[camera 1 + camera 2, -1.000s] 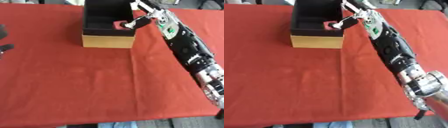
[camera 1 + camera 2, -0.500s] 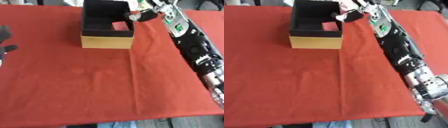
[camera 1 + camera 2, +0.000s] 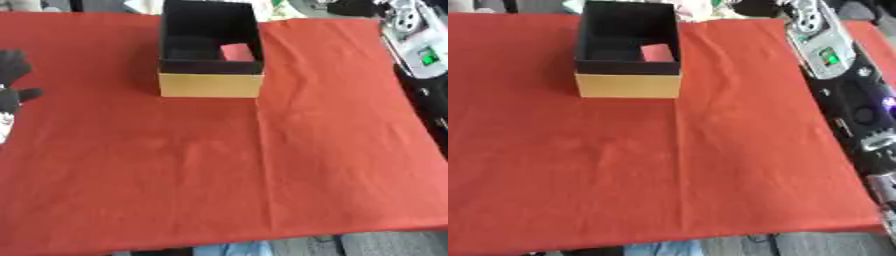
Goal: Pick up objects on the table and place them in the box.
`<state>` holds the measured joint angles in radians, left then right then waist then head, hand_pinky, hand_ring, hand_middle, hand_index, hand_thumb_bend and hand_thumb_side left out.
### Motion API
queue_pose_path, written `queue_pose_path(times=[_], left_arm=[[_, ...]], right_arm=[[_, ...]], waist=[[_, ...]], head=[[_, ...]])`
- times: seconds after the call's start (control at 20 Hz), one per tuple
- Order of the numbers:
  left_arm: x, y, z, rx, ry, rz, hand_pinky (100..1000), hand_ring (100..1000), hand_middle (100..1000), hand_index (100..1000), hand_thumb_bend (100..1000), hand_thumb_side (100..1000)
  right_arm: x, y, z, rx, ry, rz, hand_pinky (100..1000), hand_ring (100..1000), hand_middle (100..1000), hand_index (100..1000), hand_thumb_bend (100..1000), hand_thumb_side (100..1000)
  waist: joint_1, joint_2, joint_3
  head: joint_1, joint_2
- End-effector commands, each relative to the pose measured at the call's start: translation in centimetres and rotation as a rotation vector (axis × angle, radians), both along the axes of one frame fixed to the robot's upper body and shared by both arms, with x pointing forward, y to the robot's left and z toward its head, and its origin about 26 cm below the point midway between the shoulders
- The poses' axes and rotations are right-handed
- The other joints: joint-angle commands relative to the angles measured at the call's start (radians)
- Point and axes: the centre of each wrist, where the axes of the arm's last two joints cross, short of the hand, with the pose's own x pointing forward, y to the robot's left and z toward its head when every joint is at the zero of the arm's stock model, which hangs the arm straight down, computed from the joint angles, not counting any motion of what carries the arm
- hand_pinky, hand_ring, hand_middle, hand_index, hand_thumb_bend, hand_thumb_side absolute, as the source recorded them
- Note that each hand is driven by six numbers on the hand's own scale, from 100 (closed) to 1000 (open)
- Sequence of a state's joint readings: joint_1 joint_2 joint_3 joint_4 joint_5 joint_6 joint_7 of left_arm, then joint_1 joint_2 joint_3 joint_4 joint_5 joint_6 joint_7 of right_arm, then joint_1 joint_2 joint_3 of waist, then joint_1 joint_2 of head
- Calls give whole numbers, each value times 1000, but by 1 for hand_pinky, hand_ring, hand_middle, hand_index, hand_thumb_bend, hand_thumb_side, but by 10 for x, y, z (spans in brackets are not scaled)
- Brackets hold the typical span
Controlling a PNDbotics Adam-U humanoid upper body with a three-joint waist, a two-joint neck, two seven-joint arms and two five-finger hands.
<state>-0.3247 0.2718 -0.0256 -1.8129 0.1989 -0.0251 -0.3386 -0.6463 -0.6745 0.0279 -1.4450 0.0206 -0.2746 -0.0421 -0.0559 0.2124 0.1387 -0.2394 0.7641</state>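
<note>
A cardboard box (image 3: 210, 84) with a tan outer wall and a black lining stands near the far edge of the table (image 3: 219, 175), a little left of its middle. Inside it, against the right wall, a small flat pinkish-red block (image 3: 236, 51) lies on the dark floor. The table is covered in a red cloth with soft creases, one long fold running from the box toward the near edge.

The right arm (image 3: 833, 75), black with a pale panel and a green light, runs along the right edge; its hand is blurred at the far right corner, so whether it is open or closed cannot be told. The left hand (image 3: 12, 75), dark-fingered, shows at the left edge, its fingers relaxed and holding nothing.
</note>
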Motion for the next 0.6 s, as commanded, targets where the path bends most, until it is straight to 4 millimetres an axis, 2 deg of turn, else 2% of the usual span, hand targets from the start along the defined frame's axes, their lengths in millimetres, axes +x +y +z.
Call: queue_pose_path(times=[0.05,0.25,0.6], left_arm=[[-1,3,7,-3,-25,18,881,993,930,938,100,344],[-1,6,6,-7,-27,38,881,995,934,938,100,344],[-2,10,7,-21,-35,76,882,997,935,938,100,351]], right_arm=[[-21,-8,22,56,-64,2,644,775,662,857,234,100],[-42,-11,10,133,-63,12,633,774,656,855,192,100],[-70,-6,-26,300,-19,19,625,780,651,855,115,100]], waist=[[4,-13,-4],[9,-8,-13],[16,5,-42]], head=[[6,6],[18,6],[29,6]])
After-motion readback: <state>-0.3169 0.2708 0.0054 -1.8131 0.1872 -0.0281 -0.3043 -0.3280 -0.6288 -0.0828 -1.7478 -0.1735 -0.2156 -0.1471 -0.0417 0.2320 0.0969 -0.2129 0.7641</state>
